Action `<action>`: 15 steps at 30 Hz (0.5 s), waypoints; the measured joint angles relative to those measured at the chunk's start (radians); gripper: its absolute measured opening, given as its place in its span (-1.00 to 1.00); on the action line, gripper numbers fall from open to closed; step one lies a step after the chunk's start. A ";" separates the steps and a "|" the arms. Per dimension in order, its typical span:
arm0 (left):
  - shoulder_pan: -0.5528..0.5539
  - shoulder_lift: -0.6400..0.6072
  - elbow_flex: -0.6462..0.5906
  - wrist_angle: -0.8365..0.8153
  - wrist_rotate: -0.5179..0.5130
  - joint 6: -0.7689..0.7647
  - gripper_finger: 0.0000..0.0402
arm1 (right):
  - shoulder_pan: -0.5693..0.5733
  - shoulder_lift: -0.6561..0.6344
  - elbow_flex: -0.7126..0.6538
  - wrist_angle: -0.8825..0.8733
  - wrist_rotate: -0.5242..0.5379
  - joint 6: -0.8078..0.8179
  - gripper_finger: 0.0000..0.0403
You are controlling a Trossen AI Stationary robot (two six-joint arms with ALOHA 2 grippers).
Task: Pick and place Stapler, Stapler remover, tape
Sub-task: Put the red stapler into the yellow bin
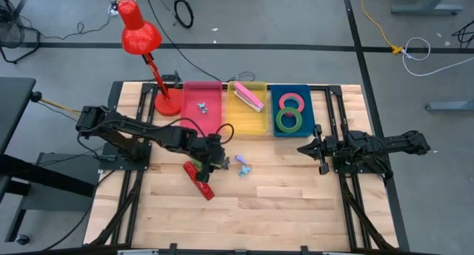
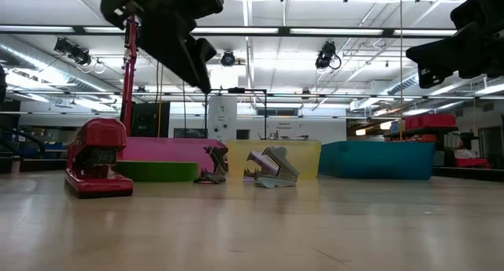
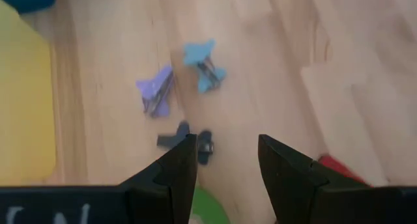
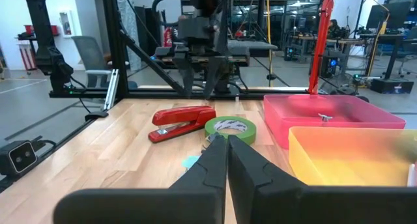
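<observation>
My left gripper [image 3: 227,142] hangs open above the table's middle, tilted downward, nothing between its fingers. Below it a green ring of tape [image 4: 230,126] lies flat on the wood, with a black staple remover [image 3: 189,142] beside it. A purple staple remover [image 3: 156,90] and a blue one [image 3: 204,66] lie just beyond. The red stapler [image 1: 198,179] rests on its base toward the near side of the gripper. Another green ring [image 1: 289,120] and a red-pink ring [image 1: 291,101] lie in the blue tray [image 1: 307,110]. My right gripper [image 4: 227,140] waits shut at the table's right.
A pink tray [image 1: 211,114] with a small staple remover, a yellow tray [image 1: 248,118] holding a pink stapler [image 1: 249,97], and the blue tray stand in a row at the far edge. A red desk lamp [image 1: 141,36] stands at the far left. Bare wood lies along the near side.
</observation>
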 joint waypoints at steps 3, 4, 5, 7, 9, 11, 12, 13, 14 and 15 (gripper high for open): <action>-0.008 0.000 0.000 -0.044 -0.049 -0.070 -0.17 | 0.000 0.000 0.000 0.000 0.000 0.000 -0.91; -0.008 0.000 0.000 -0.053 -0.061 -0.105 -0.17 | 0.000 0.000 0.000 0.000 0.000 0.000 -0.91; -0.007 0.000 0.000 -0.058 -0.073 -0.138 -0.17 | 0.000 0.000 0.000 0.000 0.000 0.000 -0.91; -0.003 0.000 0.000 -0.069 -0.091 -0.195 -0.17 | 0.000 0.000 0.000 0.000 0.000 0.000 -0.91; 0.002 0.000 0.000 -0.070 -0.096 -0.246 -0.17 | 0.000 0.000 0.000 0.000 0.000 0.000 -0.91; 0.008 0.000 0.000 -0.075 -0.097 -0.296 -0.17 | 0.000 0.000 0.000 0.000 0.000 0.000 -0.91; 0.011 0.000 0.000 -0.077 -0.098 -0.322 -0.17 | 0.000 0.000 0.000 0.000 0.000 0.000 -0.91; 0.014 0.000 0.000 -0.080 -0.103 -0.350 -0.17 | 0.000 0.000 0.000 0.000 0.000 0.000 -0.91; 0.018 0.000 0.000 -0.086 -0.105 -0.377 -0.17 | 0.000 0.000 0.000 0.000 0.000 0.000 -0.91; 0.023 0.000 0.000 -0.094 -0.105 -0.400 -0.17 | 0.000 0.000 0.000 0.000 0.000 0.000 -0.91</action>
